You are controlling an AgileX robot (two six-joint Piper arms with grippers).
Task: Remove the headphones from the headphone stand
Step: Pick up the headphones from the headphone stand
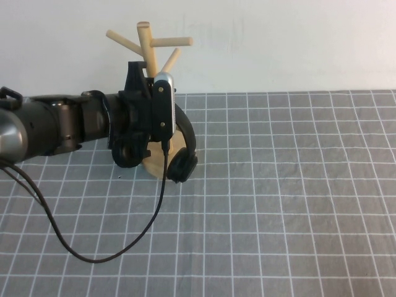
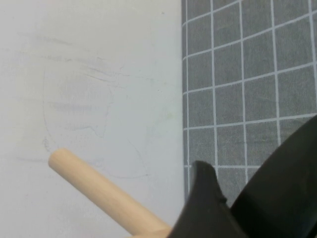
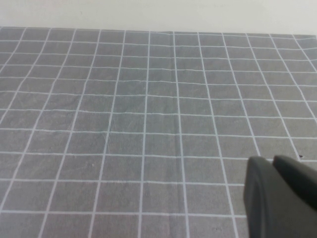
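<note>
The headphones (image 1: 181,164) hang on the pale wooden headphone stand (image 1: 147,44). The black headband curves down the stand's right side to one ear cup just above the round base (image 1: 154,166). A second ear cup (image 1: 127,154) shows under my left arm. My left gripper (image 1: 136,81) is at the stand's post, level with the top of the headband, and hides that part of it. In the left wrist view it (image 2: 223,196) is beside a wooden peg (image 2: 99,188), with a broad black shape against it. My right gripper (image 3: 275,166) is shut and empty over bare mat, out of the high view.
A grey mat with a white grid (image 1: 278,204) covers the table up to the white wall (image 1: 278,43) right behind the stand. My left arm's black cable (image 1: 148,226) loops down over the mat in front of the stand.
</note>
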